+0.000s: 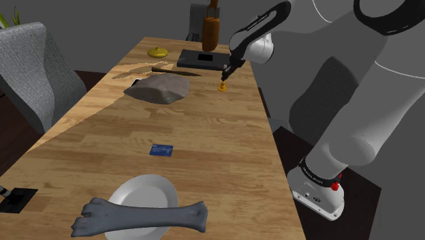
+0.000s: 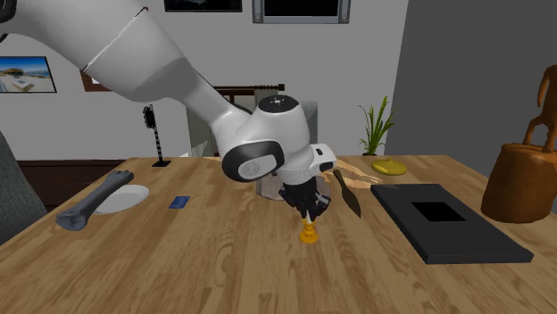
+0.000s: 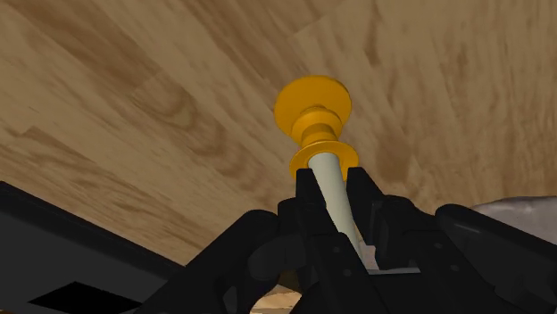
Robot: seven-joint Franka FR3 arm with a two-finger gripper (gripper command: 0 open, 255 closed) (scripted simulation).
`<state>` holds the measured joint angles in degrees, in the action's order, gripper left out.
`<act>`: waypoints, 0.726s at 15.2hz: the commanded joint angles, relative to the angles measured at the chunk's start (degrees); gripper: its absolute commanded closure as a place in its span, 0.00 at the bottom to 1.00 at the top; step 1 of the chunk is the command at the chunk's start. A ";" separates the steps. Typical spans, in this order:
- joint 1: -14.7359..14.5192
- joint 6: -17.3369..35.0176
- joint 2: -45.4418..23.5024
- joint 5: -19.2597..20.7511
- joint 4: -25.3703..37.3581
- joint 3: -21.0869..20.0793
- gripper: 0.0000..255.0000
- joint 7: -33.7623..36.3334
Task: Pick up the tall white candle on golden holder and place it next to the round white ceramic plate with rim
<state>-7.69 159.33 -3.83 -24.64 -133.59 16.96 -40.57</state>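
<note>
A slim white candle (image 3: 337, 203) stands in a golden holder (image 3: 312, 107). My gripper (image 3: 332, 178) is shut on the candle shaft just above the holder's collar, coming down from above. The holder (image 1: 221, 86) is at the far right part of the wooden table (image 1: 225, 157), with the gripper (image 1: 225, 73) over it. Whether its base (image 2: 309, 235) touches the table or hangs just above it, I cannot tell. The round white plate (image 1: 136, 193) lies at the near end of the table, and a grey bone (image 1: 143, 217) lies across its front. From the second exterior view the plate (image 2: 123, 199) is far left.
A grey rock (image 1: 160, 88), a flat black box (image 1: 201, 60), a knife (image 2: 346, 194) and a yellow object (image 1: 158, 52) lie around the candle at the far end. A blue card (image 1: 161, 151) lies mid-table. A brown sculpture (image 2: 527, 169) stands beyond the box. A grey chair (image 1: 34, 68) is beside the table.
</note>
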 commanded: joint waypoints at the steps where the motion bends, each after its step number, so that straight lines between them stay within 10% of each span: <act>1: -0.15 -1.17 1.23 2.03 0.11 0.36 1.00 1.74; 11: 0.18 -7.96 6.44 9.65 2.46 0.87 1.00 8.23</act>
<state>-7.59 152.19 2.20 -15.59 -131.57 17.79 -32.82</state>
